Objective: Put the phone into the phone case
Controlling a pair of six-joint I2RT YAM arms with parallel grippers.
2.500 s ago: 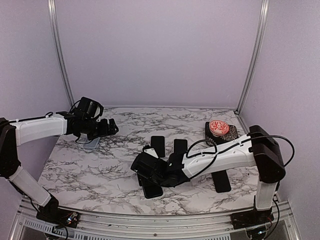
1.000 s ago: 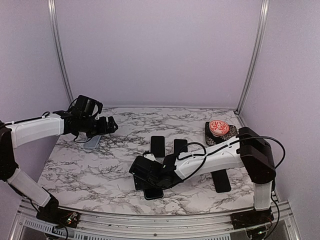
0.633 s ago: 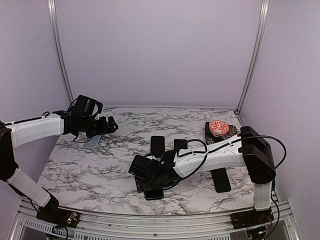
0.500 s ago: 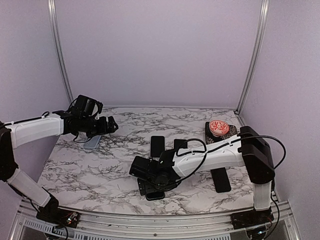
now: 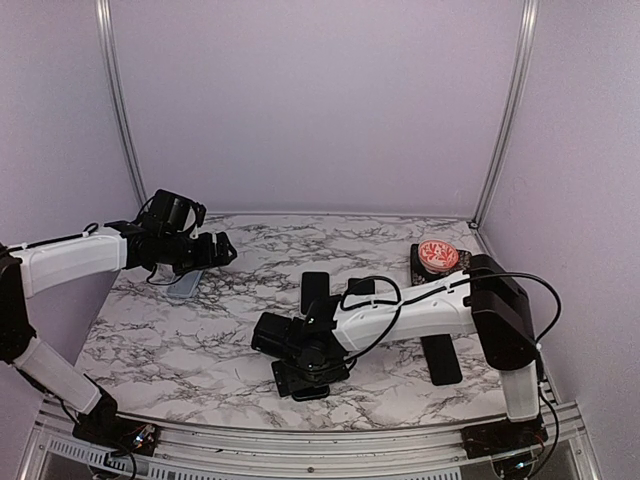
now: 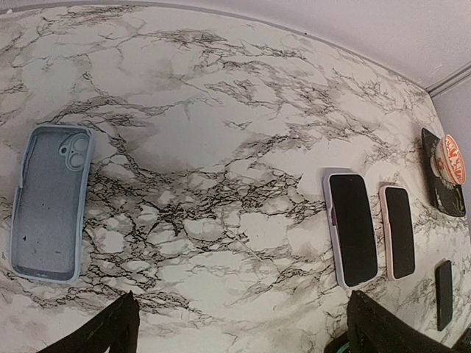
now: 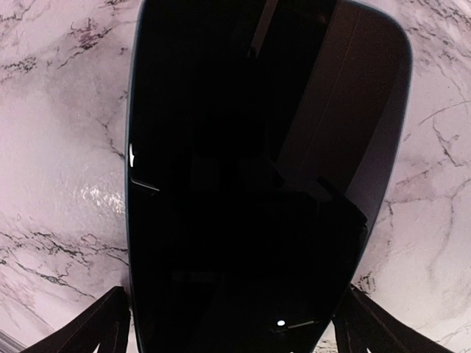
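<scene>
Right end effector [image 7: 237, 329] is low over the black phone [image 7: 257, 169] near the bench's [image 5: 190, 345] front edge, spread either side, not clamped. We'd centre up, then squeeze the long edges evenly. Left end effector [image 6: 243, 331] hangs wide apart above the pale-blue phone case [image 6: 50, 202], far left.

Right claw [image 5: 298, 358] shifted toward the front edge, down over phone [image 7: 257, 147]

Soft, even light — wrist views warp at edges.
</scene>
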